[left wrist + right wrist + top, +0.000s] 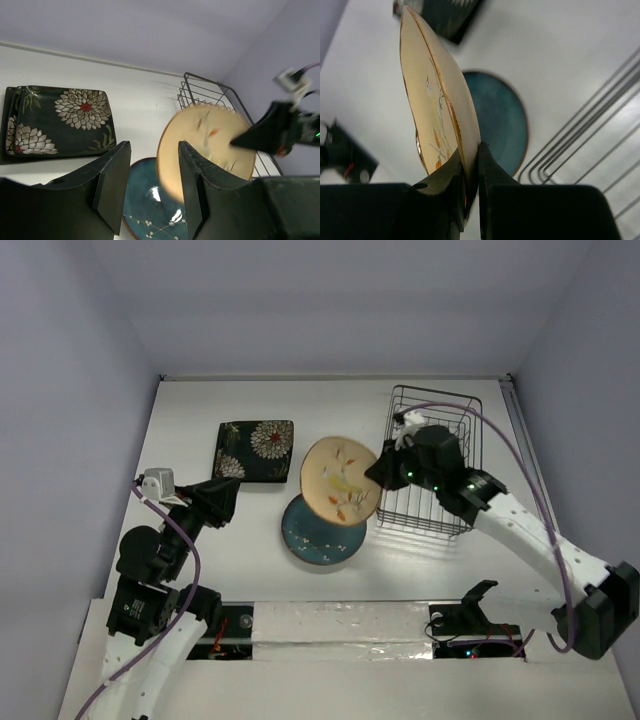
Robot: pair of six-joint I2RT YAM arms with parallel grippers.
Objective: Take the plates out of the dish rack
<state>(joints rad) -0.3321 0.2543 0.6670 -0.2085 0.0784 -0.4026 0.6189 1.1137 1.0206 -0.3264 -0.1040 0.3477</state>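
White desk, pale walls: right claw grips the cream plate beside the rack.
Right claw point(471, 161) is clenched on the rim of the cream plate point(338, 480), which is tilted, off the desk and mid-desk. Its lower edge overlaps the round teal plate point(312, 538) in the top view; that plate lies flat toward the near edge. Dish rack point(425, 510) sits just right of it, by the right edge near the far right corner. Square flowered plates point(255, 450) are stacked face up, left of centre toward the far edge. Left claw point(152, 146) is released and empty, near the left edge.
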